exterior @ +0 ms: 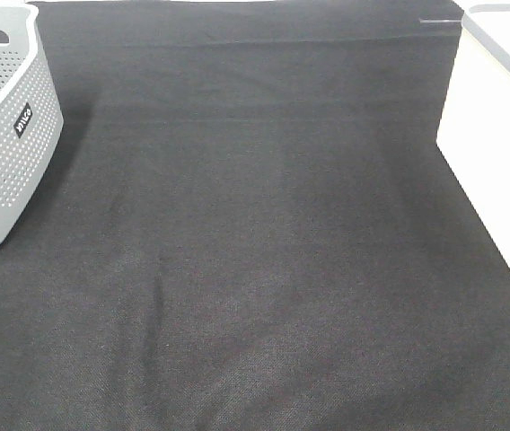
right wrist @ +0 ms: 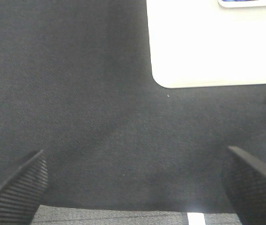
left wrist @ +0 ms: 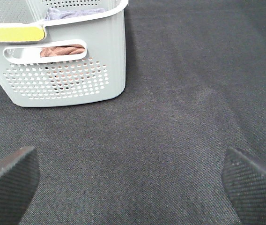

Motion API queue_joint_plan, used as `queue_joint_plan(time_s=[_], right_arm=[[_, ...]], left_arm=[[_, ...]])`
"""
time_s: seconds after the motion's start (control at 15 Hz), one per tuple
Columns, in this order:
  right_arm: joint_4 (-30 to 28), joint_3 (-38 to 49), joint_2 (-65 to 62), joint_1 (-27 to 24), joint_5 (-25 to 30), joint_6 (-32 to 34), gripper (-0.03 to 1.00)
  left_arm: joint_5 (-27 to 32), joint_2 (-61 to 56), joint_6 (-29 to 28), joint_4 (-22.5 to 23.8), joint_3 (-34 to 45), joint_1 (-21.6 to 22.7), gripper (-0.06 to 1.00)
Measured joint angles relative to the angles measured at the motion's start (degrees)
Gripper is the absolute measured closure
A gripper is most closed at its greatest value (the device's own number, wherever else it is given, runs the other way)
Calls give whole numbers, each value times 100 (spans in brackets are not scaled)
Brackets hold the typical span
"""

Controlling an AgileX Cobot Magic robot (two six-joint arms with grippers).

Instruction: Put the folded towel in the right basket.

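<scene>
You have black cloth (exterior: 255,251) across the table, a white basket (exterior: 497,153) at the right edge and a grey basket (exterior: 8,135) at the left. Folded fabric (left wrist: 62,49) shows inside the grey basket. Your left gripper (left wrist: 133,183) and right gripper (right wrist: 135,185) both hang spread wide, empty, over bare cloth.

The grey basket (exterior: 4,126) is cut off by the overhead view's left edge, and the white basket (exterior: 497,153) by its right edge. Cloth (left wrist: 62,49) inside the grey basket shows through its handle slot and open top, its kind unclear.
</scene>
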Motion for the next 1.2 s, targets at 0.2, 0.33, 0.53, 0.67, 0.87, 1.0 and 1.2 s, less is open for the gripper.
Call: queue_joint_plan(time_s=[0.2, 0.33, 0.53, 0.67, 0.87, 1.0, 1.2], right_arm=[[0, 6, -6, 0, 0, 0, -1], [0, 6, -6, 0, 0, 0, -1], [0, 6, -6, 0, 0, 0, -1], [0, 6, -6, 0, 0, 0, -1], [0, 6, -6, 0, 0, 0, -1], [0, 6, -6, 0, 0, 0, -1], [0, 6, -6, 0, 0, 0, -1]], left_arm=[[0, 0, 0, 0, 0, 0, -4], [0, 0, 0, 0, 0, 0, -4], [0, 0, 0, 0, 0, 0, -4], [0, 0, 0, 0, 0, 0, -4], [0, 0, 0, 0, 0, 0, -4], [0, 0, 0, 0, 0, 0, -4], [0, 0, 0, 0, 0, 0, -4]])
